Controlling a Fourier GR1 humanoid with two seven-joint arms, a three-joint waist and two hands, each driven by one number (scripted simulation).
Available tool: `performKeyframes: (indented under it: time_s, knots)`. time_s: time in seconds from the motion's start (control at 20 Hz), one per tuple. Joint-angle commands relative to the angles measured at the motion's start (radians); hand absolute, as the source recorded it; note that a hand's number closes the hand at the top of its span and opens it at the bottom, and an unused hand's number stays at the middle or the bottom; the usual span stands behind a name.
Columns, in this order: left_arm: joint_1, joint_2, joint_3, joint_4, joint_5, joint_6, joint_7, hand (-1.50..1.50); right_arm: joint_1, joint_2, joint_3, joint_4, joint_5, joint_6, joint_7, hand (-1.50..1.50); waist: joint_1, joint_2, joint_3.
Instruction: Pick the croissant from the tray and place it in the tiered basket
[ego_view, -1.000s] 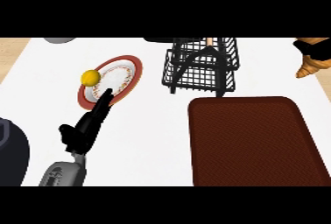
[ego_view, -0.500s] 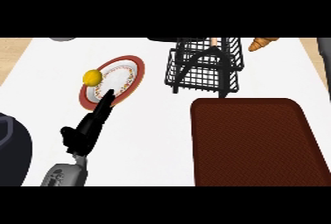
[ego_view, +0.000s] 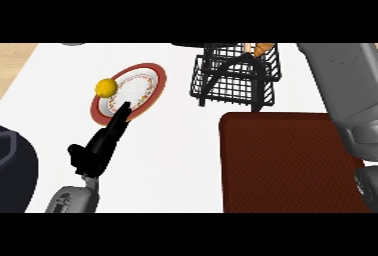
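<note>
Orange-brown croissant (ego_view: 260, 49) up at top of view, inside upper part of black wire tiered basket (ego_view: 238, 75), only a small bit showing between the wires near the upper rim. Rest of it hidden; can't tell if resting on the wire or held.

Dark red-brown rectangular tray (ego_view: 288, 165) lower right on white counter (ego_view: 184, 165), just below the basket, nearly touching its lower edge.

Right grey forearm (ego_view: 343, 95) in from lower right edge, running up along the tray's right side toward the top of view, level w/ the basket. Right hand itself not seen, out past the top edge or hidden, so can't tell how far open or whether holding anything.

Left hand (ego_view: 100, 145), black, on left side of counter, on a grey forearm (ego_view: 70, 200) from the lower edge. Fingers straight and together, pointing up and right, tips over the lower rim of the plate. Thumb out to the left. Open, holding nothing.

Round white plate w/ red rim and patterned band (ego_view: 136, 85) upper left of counter, well apart from tray, left of basket. Yellow lemon-like fruit (ego_view: 106, 88) on the plate's left edge.

Dark rounded object (ego_view: 13, 170) at left edge, partly cut off. Tan wood surface (ego_view: 15, 55) at upper left corner beyond the counter.
</note>
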Motion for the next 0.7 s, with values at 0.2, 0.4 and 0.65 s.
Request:
performKeyframes:
  time_s: [0.2, 0.4, 0.65]
  knots:
    - [-0.04, -0.035, -0.016, 0.039, -0.034, 0.028, -0.026, 0.0, -0.074, 0.096, -0.048, 0.219, -0.013, -0.091, -0.106, 1.5, 0.002, 0.005, 0.0]
    - [0.017, -0.027, -0.014, 0.005, -0.019, 0.011, -0.024, 0.0, -0.102, 0.086, -0.117, 0.258, -0.073, -0.073, -0.094, 1.5, -0.001, 0.001, 0.0]
    - [-0.045, 0.008, 0.03, -0.008, 0.002, 0.011, 0.051, 0.0, -0.165, 0.141, -0.214, 0.33, -0.174, -0.039, 0.142, 1.5, -0.008, -0.006, 0.0]
